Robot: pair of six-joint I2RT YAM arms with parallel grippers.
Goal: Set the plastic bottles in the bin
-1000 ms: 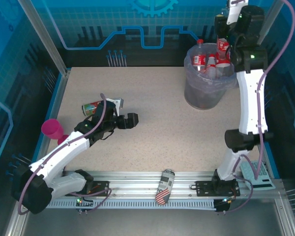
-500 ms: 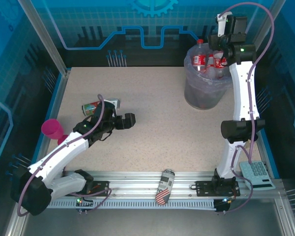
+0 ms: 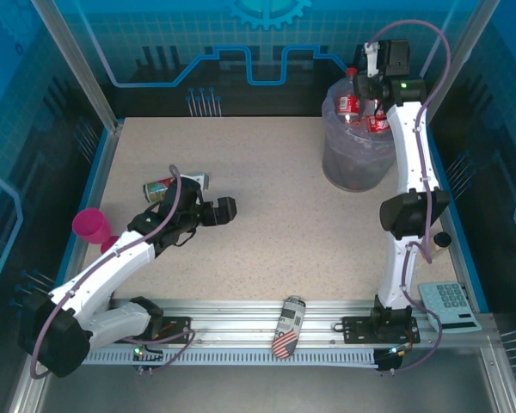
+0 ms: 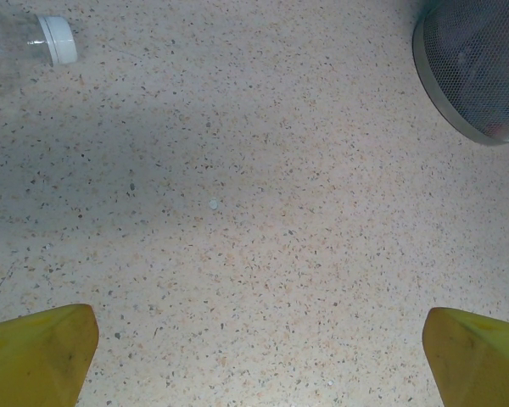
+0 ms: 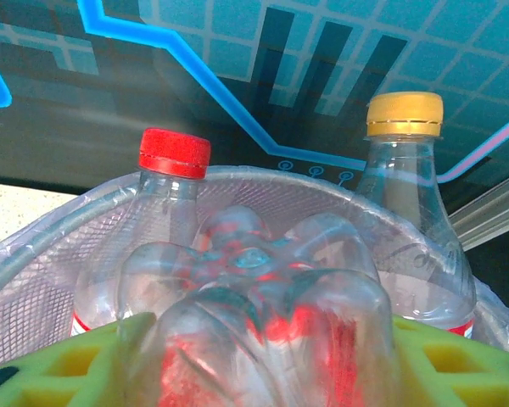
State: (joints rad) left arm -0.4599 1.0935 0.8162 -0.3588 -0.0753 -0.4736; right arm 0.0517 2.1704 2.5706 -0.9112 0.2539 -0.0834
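The left fingers (image 4: 36, 354) stand wide apart with nothing between them, well above the bare speckled desk (image 4: 254, 212), which lies open just ahead of them. Ahead and to their left a white-capped bottle (image 4: 17, 42) lies on its side, clear-walled, cap end pointing right, apart from both tips. In the top view it carries a green and red label. Behind them to the left a pink cup (image 3: 92, 226) stands at the desk's left edge. Far ahead to their right is the foot of the bin (image 4: 475, 76), a grey mesh wall, with open desk between. A stars-and-stripes can (image 3: 288, 327) lies on the rail at the near edge, and a calculator (image 3: 451, 303) sits by the right arm's base.

The right fingers (image 5: 68, 365) are clamped on a clear red-labelled bottle (image 5: 263, 331), its lobed base facing the wrist camera, above the bin's far rim near the back wall. Beyond it, inside the lavender-lined bin, stand a red-capped bottle (image 5: 174, 212) to the left and a yellow-capped bottle (image 5: 405, 186) to the right, both upright.
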